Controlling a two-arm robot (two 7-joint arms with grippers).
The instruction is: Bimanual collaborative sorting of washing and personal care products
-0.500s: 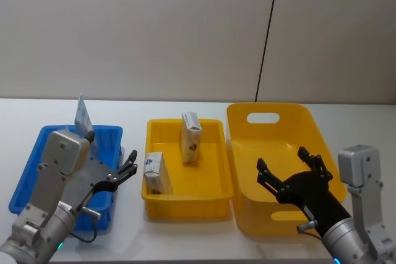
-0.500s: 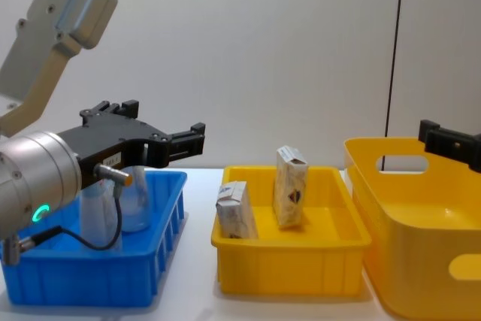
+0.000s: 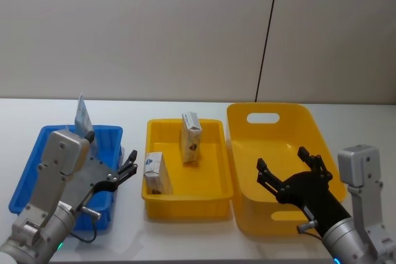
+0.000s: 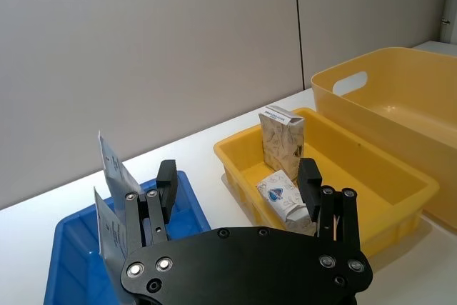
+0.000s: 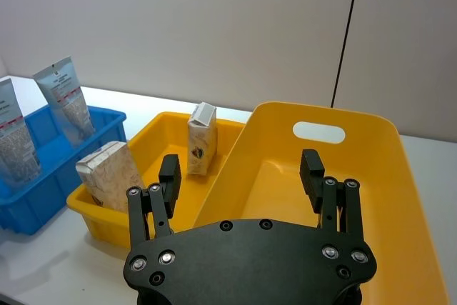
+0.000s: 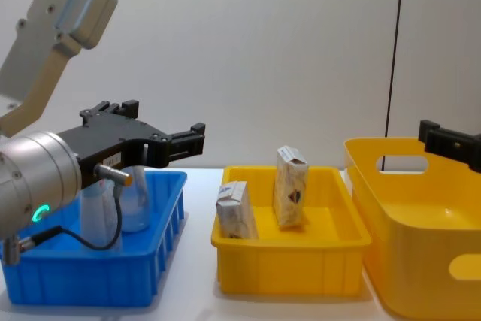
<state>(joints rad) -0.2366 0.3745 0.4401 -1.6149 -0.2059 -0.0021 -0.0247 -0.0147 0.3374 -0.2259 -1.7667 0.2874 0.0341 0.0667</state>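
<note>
- Head view: left gripper [image 3: 112, 151] hovers over the near right part of the blue bin [image 3: 37, 146], fingers apart and holding nothing. A white tube [image 3: 81, 115] stands in that bin with its crimped end up, just behind the gripper and mostly hidden by the arm. The small yellow bin [image 3: 185, 197] sits between the blue bin and the large yellow basket [image 3: 272, 108], all on the white table [image 3: 352, 115]. The far carton [image 3: 191, 137] stands on end near the middle of the small yellow bin, and the near carton [image 3: 156, 173] stands at that bin's near left corner. The right gripper [image 3: 281, 159] hangs over the near half of the basket, fingers spread wide and empty.
- Left wrist view: the left gripper's fingers [image 4: 168, 180] stand well apart with nothing between them. The white tube and a second white tube [image 4: 107, 223] stand together in the blue bin beside one finger, not touching it as far as I can tell. Both cartons lie beyond in the small yellow bin, one upright and one tilted.
- Right wrist view: the right gripper's fingers [image 5: 312, 173] are apart above the basket's inside. The two cartons stand in the small yellow bin beside it, with the two tubes farther off in the blue bin.
- Chest view: the left gripper reaches in above the blue bin, jaws parted, the tubes below and behind it. The cartons stand apart from each other, the near one leaning slightly. A dark part of the right gripper shows at the edge above the basket's rim.
</note>
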